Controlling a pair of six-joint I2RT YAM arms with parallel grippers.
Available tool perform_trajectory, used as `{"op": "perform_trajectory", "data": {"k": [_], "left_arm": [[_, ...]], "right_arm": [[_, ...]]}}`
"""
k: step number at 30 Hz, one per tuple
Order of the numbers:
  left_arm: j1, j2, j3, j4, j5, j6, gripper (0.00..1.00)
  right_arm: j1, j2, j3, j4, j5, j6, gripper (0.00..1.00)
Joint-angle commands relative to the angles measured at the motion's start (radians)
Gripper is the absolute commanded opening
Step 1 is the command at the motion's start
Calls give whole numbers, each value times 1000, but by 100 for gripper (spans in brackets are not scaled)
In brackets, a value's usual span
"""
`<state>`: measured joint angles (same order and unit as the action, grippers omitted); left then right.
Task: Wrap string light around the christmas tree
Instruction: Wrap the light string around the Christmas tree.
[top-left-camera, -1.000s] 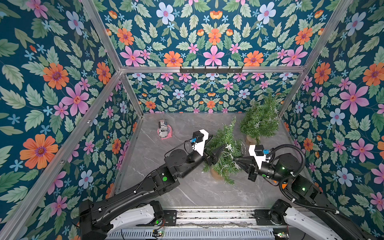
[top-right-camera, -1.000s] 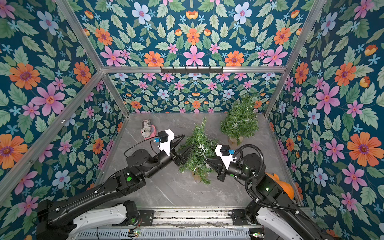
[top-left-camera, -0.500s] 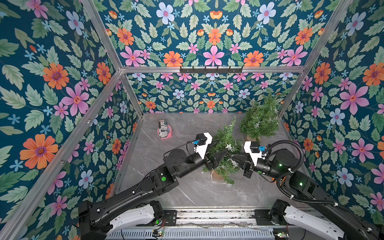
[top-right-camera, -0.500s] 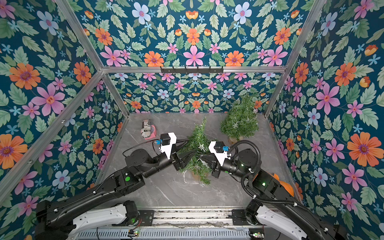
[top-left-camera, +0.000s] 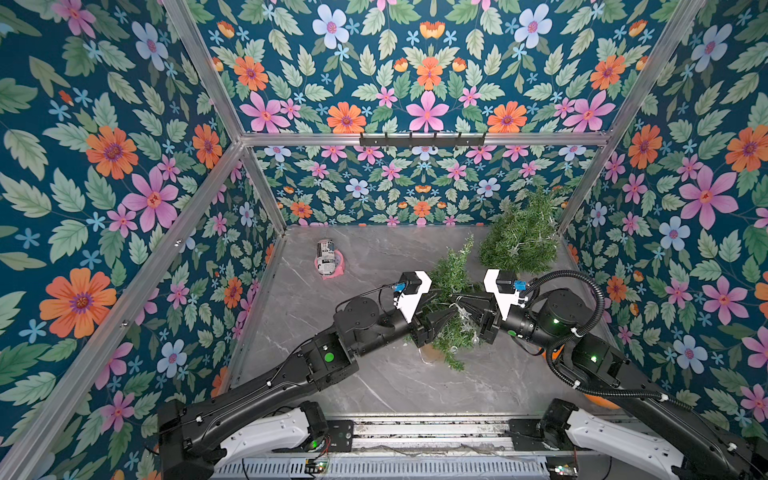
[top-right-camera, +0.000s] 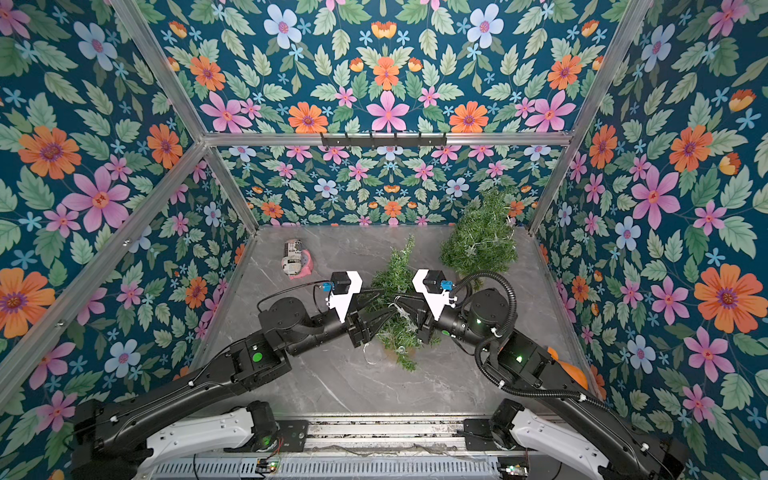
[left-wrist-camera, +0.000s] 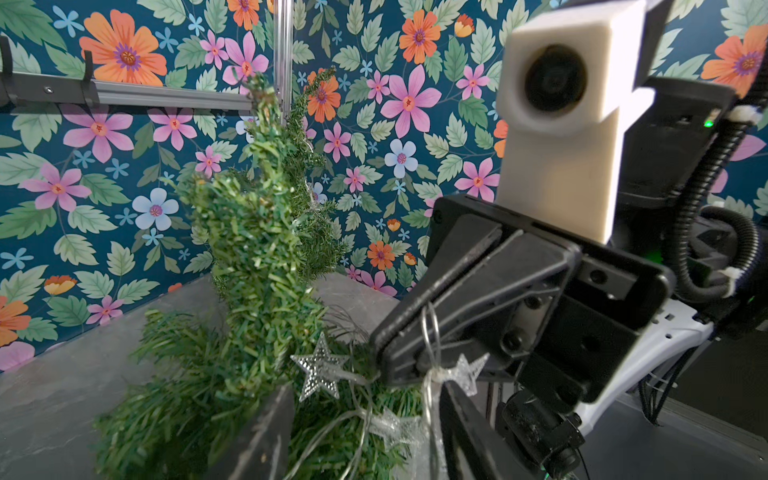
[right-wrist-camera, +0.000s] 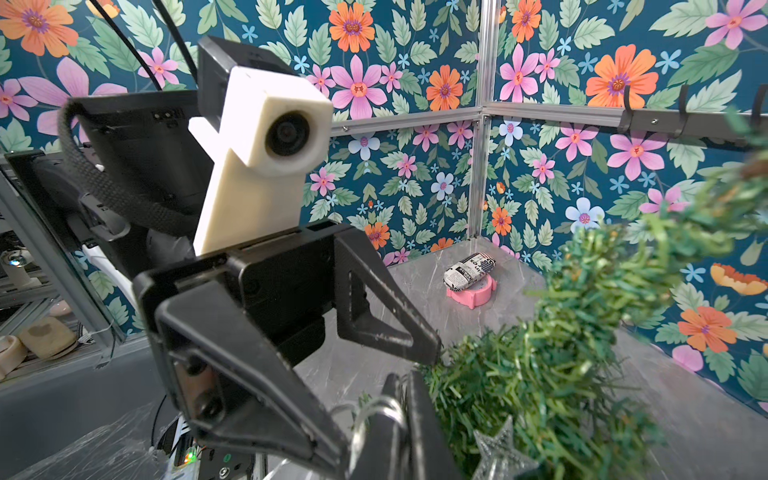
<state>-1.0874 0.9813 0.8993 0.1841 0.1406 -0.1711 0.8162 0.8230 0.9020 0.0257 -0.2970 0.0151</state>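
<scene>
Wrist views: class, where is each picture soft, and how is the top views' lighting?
Left wrist view: near branches of the christmas tree smear, while a star of the string light is crisp. Right wrist view: the tree's foliage is blurred, the distant can sharper. Both top views: even light, soft shadows on the table.

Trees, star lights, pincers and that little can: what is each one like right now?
near tree: standing between the two pincers, string light on its lower branches.
far tree: standing in the back corner, lights on it.
string light: draped on the near tree, one part pinched.
left pincer: open, at the near tree.
right pincer: shut on the string light.
printed can: lying on its side on a pink disc.
</scene>
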Motion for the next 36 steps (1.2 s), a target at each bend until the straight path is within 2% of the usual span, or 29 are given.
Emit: {"op": "perform_trajectory", "data": {"k": [1,2,6,9,13,19,22,26,28,31,36], "left_arm": [[1,7,7,-2,16,-2,51],[1,7,6,-3,4,-1,46],[1,-2,12,-2,-14,2,15],[0,-26,15,-3,-47,7,0],[0,-57,3,10,-97,11,0],[0,-72,25,-15,-158,32,0],[0,-73,41,-24,-198,62,0],[1,-44,78,-47,-322,98,0],[1,-18,95,-54,-396,115,0],[1,10,111,-47,-442,135,0],[2,52,93,0,-511,165,0]], "right_arm": [[1,-1,4,51,39,-7,9],[2,0,4,49,39,-9,9],[1,-12,-3,22,53,-21,12],[1,-32,-21,15,108,-25,18],[1,-51,-35,-8,183,-32,27],[1,-70,-44,-29,203,-57,40],[2,-93,-62,-8,212,-68,50],[1,-133,-95,31,223,-75,60],[1,-158,-111,45,236,-81,62],[1,-187,-138,65,277,-91,62],[1,-239,-183,94,428,-98,62]]}}
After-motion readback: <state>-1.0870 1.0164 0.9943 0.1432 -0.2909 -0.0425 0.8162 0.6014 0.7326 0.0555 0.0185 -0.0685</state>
